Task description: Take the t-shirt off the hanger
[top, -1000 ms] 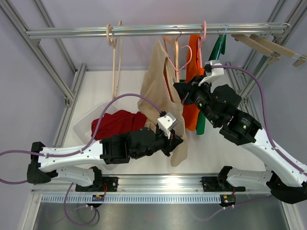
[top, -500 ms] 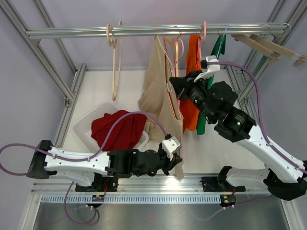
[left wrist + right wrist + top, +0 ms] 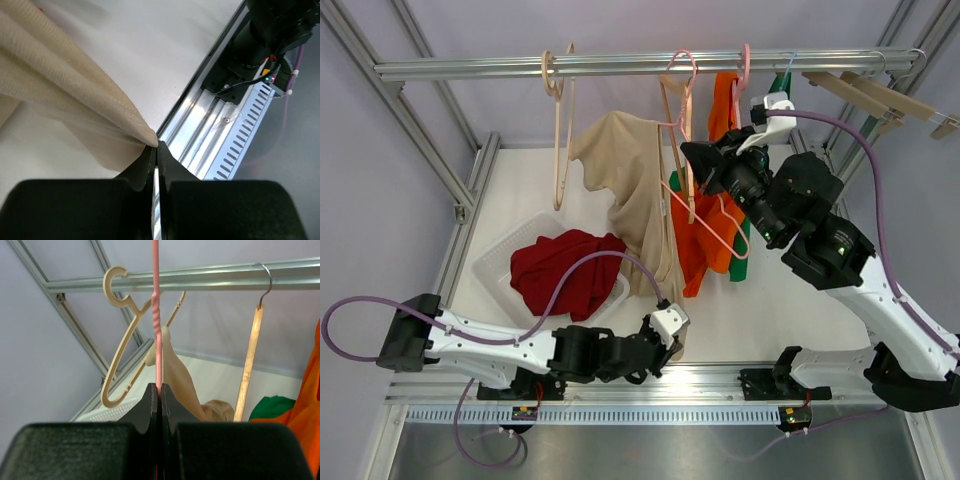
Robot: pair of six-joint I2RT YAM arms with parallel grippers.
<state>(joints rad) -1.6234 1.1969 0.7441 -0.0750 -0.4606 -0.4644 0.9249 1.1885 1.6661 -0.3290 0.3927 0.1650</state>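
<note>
Shirt: beige fabric t-shirt (image 3: 625, 190) hangs stretched from just under the metal rail (image 3: 620, 65) down to the near edge of the white table (image 3: 760, 310) | left gripper (image 3: 156, 147): clamped tight on its hem | right gripper (image 3: 159, 387): pinched closed on thin pink plastic hanger (image 3: 155, 300)

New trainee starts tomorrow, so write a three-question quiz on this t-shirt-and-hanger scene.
1. True or false: the left pincer is shut on the beige t-shirt.
2. What does the right pincer grip? A) the pink hanger B) the red garment C) nothing
3. Fill in: the red garment lies in the white ____.
Key: 1 true; 2 A; 3 basket.
</note>
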